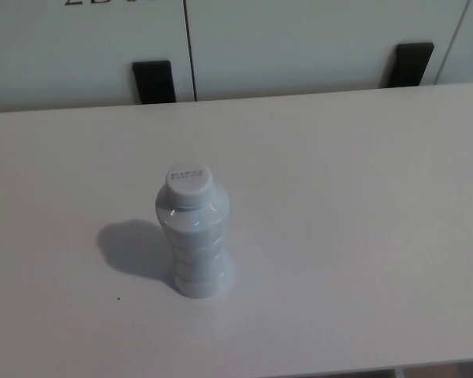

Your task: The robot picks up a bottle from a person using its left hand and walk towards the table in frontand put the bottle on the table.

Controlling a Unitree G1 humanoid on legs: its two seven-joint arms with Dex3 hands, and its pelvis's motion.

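A small white ribbed bottle (194, 236) with a white screw cap stands upright on the white table (347, 205), a little left of the picture's centre and toward the near edge. Its shadow falls to its left. Neither of my hands shows in the head view, and nothing touches the bottle.
The table's far edge runs across the top of the view. Behind it are white cabinet panels (299, 39) and two black blocks (154, 81) (412, 63). The table's near edge shows at the bottom right.
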